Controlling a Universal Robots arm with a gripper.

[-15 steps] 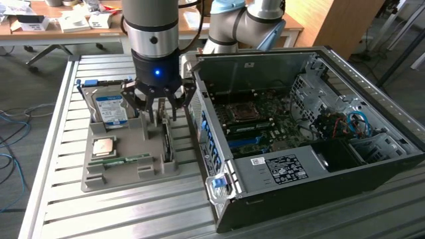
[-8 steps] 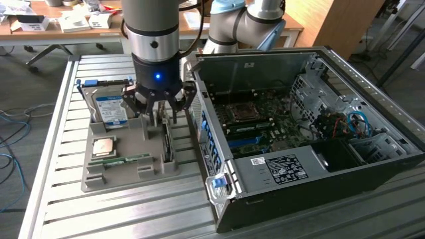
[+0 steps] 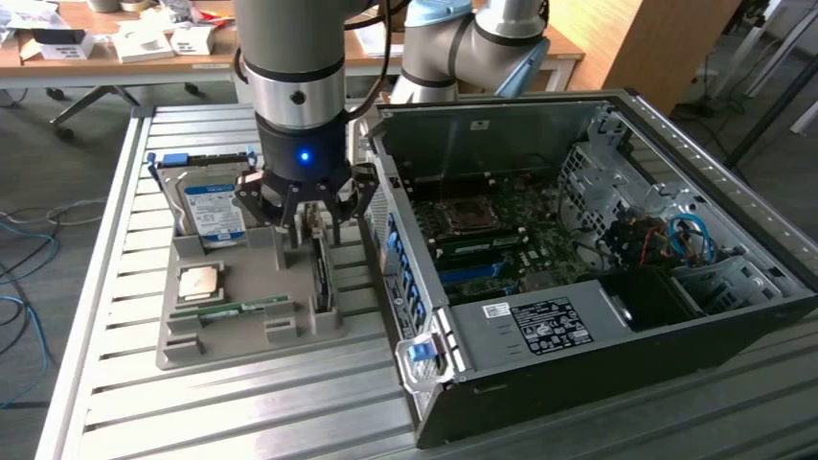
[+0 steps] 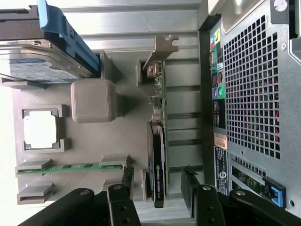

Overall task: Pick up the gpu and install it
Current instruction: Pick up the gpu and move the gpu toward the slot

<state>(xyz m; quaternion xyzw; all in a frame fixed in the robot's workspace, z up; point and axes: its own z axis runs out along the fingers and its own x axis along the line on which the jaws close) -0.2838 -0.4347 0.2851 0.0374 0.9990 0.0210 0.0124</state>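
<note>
The gpu (image 3: 322, 280) stands on edge in a slot of the grey tray (image 3: 243, 340), a thin dark card with a silver bracket (image 4: 158, 51) at one end. In the wrist view the gpu (image 4: 158, 141) runs lengthwise between my two black fingers (image 4: 127, 181). My gripper (image 3: 312, 218) hangs directly over the card's black body, just above it. The gripper (image 4: 157, 174) is open, one finger on each side of the card with a gap on both sides. Nothing is held.
The tray also holds a hard drive (image 3: 211, 203) with a blue-white label, a square processor (image 3: 198, 281) and a green memory stick (image 3: 230, 310). The open computer case (image 3: 576, 268) stands close on the exterior view's right of the tray; its perforated rear panel (image 4: 254, 84) is near the fingers.
</note>
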